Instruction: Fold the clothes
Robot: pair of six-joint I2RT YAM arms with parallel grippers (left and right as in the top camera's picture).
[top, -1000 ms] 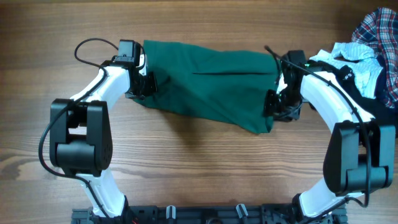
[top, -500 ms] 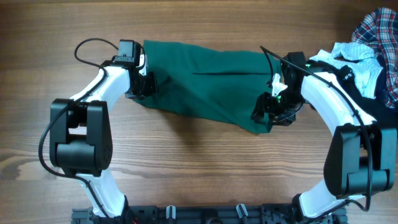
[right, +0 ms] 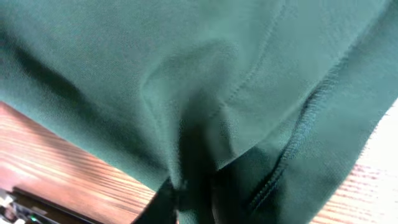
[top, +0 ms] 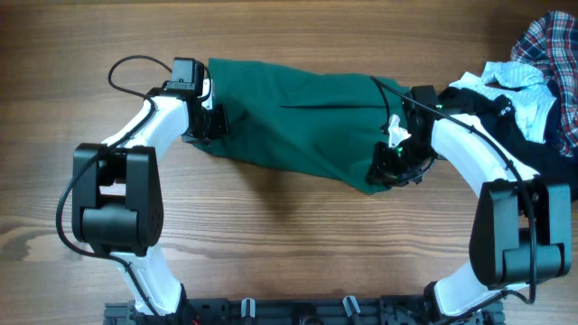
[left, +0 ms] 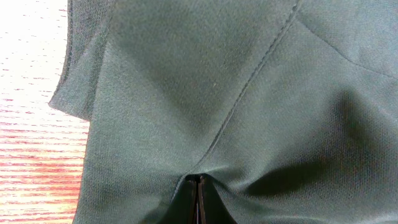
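While the dark green garment (top: 298,117) lies spread across the wooden counter (top: 271,244), it stretches between the two arms, one end at each pincer. The left pincer (top: 212,124) sits at the garment's left edge with its jaws pressed together on the cloth. In the left wrist view the left pincer (left: 198,194) shows as two dark tips touching, the dark green garment (left: 217,81) puckering into creases that run out from them, a stitched seam rising away from the tips, and a strip of bare counter (left: 37,155) off to the left of them. The right pincer (top: 386,170) is at the garment's lower right corner, closing on the cloth. In the right wrist view the right pincer (right: 186,199) stands narrow, with a ridge of the dark green garment (right: 186,62) gathered up and nipped between its dark fingers, a hemmed edge running just to the right of them and the counter (right: 62,162) showing to the left. Beyond the right pincer, behind its arm and well apart from the green cloth, the remaining clothes lie heaped: a white piece (top: 510,77), a black garment (top: 540,153) and a plaid shirt (top: 551,45).
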